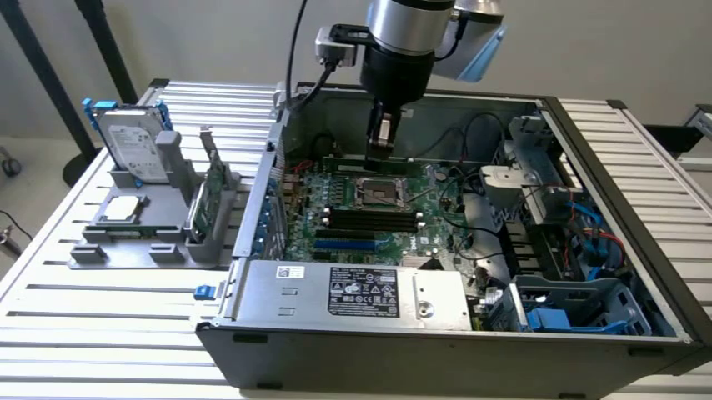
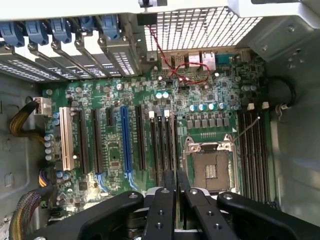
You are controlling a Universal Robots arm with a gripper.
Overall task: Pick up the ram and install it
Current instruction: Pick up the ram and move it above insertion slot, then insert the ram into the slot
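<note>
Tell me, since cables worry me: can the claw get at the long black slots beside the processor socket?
Probably yes. The case stands open, the claw hangs right over the motherboard, and the black slots nearest it lie bare; one thin wire crosses only the other set.

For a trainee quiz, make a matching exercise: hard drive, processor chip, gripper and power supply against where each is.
Things: 1 hard drive; 2 processor chip; 3 gripper; 4 power supply.
Places: A above the motherboard; B upright in the grey holder; C against the case's near wall; D flat on the grey holder.
Pairs: 1-B; 2-D; 3-A; 4-C.
</note>
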